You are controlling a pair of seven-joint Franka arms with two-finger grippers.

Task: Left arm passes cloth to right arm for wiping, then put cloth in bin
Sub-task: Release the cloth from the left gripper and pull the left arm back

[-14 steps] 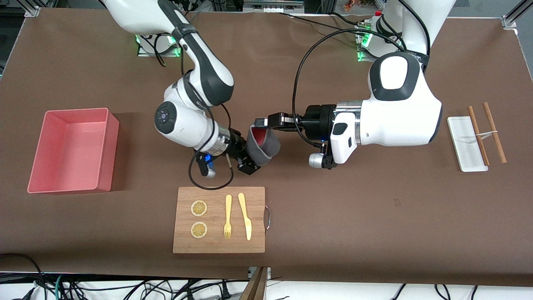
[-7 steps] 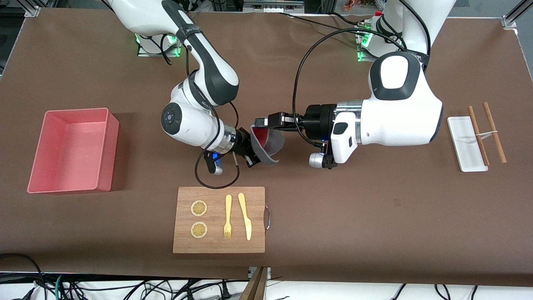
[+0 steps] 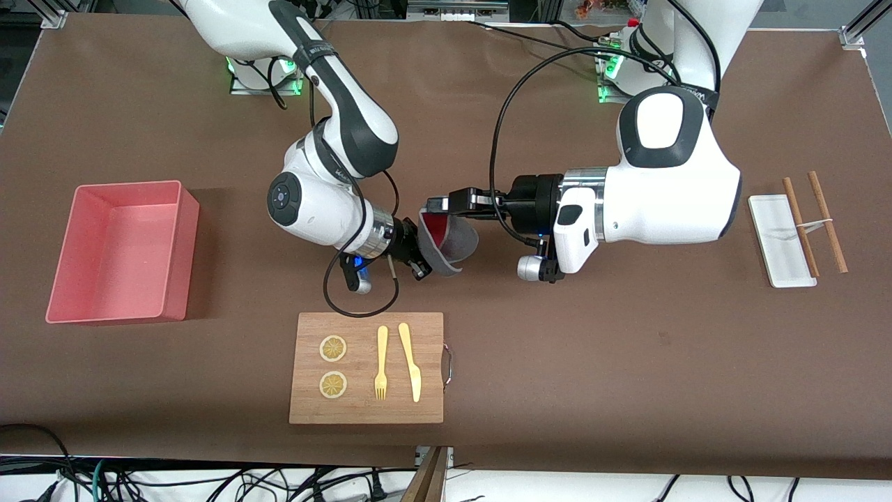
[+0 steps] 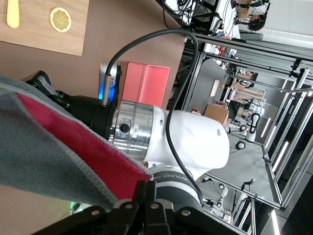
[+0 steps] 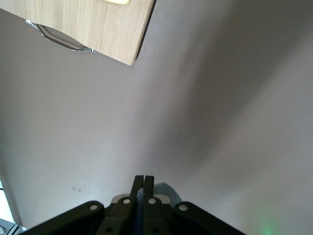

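The cloth [image 3: 454, 240], dark grey with a red inner side, hangs curled in the air between the two arms, over bare table a little above the wooden board. My left gripper [image 3: 433, 205] is shut on its upper corner; the left wrist view shows the fingers [image 4: 145, 182] pinching the grey and red cloth [image 4: 44, 152]. My right gripper [image 3: 422, 269] is shut on the cloth's lower edge; the right wrist view shows its fingers [image 5: 144, 177] closed with a bit of grey cloth [image 5: 164, 189] between them. The pink bin [image 3: 178, 251] stands empty at the right arm's end of the table.
A wooden board [image 3: 362, 408] with a fork, a knife and two lemon slices lies nearer the front camera than the grippers. A small white tray [image 3: 777, 251] with two wooden pegs sits at the left arm's end.
My right gripper has moved up to the cloth's lower edge and closed on it, drawing that edge slightly toward the right arm's end. The left arm has stayed still.
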